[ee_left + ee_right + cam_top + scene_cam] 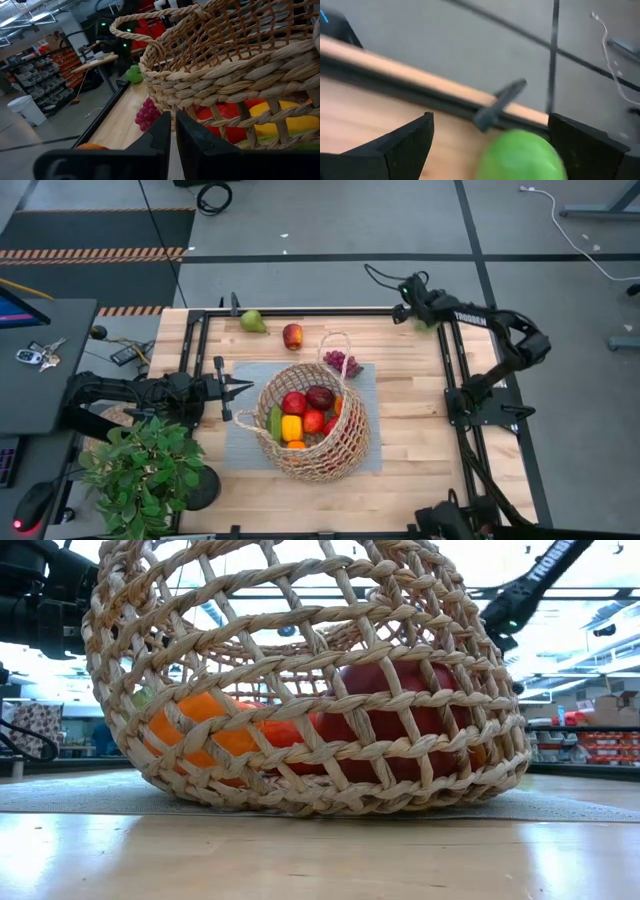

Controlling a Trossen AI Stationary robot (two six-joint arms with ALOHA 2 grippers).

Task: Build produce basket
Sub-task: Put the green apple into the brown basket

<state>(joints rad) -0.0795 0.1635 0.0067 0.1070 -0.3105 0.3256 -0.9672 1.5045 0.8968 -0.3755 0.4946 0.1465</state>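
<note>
The wicker basket (312, 428) lies tilted on a grey mat (238, 448), its mouth turned toward the left arm. It holds red apples (294, 402), a yellow pepper (291, 427) and other produce. A green pear (252, 322), a red apple (292, 336) and purple grapes (342, 363) lie on the table behind it. My left gripper (246, 388) is shut and level, close to the basket's rim (165, 75). My right gripper (492, 145) is open at the far right corner, one finger on each side of a green apple (522, 156). My left gripper's shut fingertips (172, 125) stand right at the basket's woven wall below the rim; whether they touch it I cannot tell. My right gripper slants down over the green apple, which lies close to one finger (585, 150); whether that finger touches it I cannot tell.
A potted green plant (145, 470) stands at the near left corner beside the left arm. A black frame rail (320, 312) runs along the far edge, just behind the green apple. Bare wood lies to the right of the mat (415, 420).
</note>
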